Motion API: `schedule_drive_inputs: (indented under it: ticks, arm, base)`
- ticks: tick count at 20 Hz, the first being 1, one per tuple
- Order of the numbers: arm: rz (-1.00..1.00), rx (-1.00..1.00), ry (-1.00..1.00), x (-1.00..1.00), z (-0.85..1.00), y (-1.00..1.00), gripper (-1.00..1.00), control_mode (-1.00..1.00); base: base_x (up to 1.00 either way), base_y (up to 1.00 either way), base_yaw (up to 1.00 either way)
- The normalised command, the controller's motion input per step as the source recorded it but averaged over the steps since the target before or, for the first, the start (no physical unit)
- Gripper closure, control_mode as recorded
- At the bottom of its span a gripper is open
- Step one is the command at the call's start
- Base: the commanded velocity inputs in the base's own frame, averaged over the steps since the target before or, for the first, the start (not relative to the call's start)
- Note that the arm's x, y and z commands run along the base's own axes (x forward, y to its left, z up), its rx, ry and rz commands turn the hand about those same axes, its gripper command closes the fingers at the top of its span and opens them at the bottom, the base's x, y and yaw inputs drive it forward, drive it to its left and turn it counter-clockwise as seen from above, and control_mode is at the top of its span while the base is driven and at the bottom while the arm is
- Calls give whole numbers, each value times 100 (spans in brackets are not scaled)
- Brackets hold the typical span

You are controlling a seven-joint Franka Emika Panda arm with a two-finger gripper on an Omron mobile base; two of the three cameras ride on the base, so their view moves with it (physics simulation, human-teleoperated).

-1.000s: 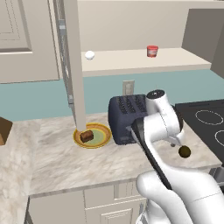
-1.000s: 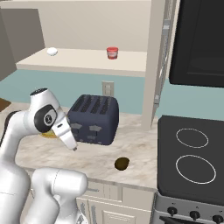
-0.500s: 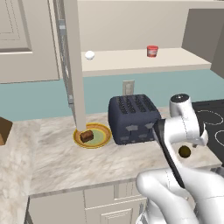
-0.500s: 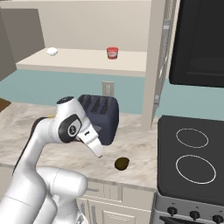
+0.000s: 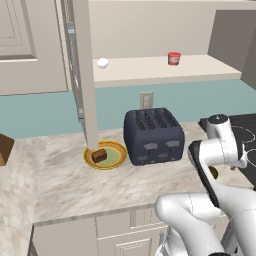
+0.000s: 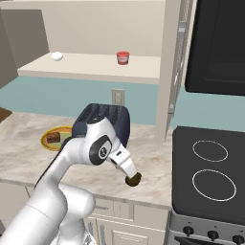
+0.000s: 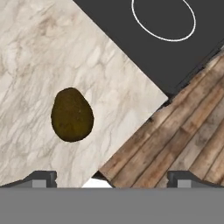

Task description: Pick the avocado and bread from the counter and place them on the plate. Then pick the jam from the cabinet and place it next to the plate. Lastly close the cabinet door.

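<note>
Bread on plate; tool wide open, empty, above avocado.

— Item: arm. Change recorded?
— Swung rightward, away from the toaster, toward the cooktop.
— Item: end effector?
— Came down over the avocado at the tabletop edge; earlier beside the toaster.

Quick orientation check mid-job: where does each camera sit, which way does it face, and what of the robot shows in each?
Left base view: behind the arm to its left, facing the counter, toaster and plate; arm at lower right.
Right base view: behind to its right, facing the same toaster and stove; arm at lower left.
Hand view: looks down along the open gripper at the avocado.
Both base views share the jam on the cabinet shelf.
</note>
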Motion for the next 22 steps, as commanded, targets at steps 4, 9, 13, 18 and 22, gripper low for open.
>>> schedule_drive_inputs:
  ticks: [4,9,13,18,22]
  arm:
    - [10,1,0,47,-26,-2,-100,-100]
    - [14,5,0,46,-25,-1,-100,-100]
    - [8,1,6,17,-29,-11,-100,-100]
    - [2,0,11,3,-21,-4,-100,-100]
    - [0,0,7,0,-14,-6,-100,-100]
  base:
    - [0,0,0]
    - [0,0,0]
    - [0,0,0]
    - [0,0,0]
    - [0,0,0]
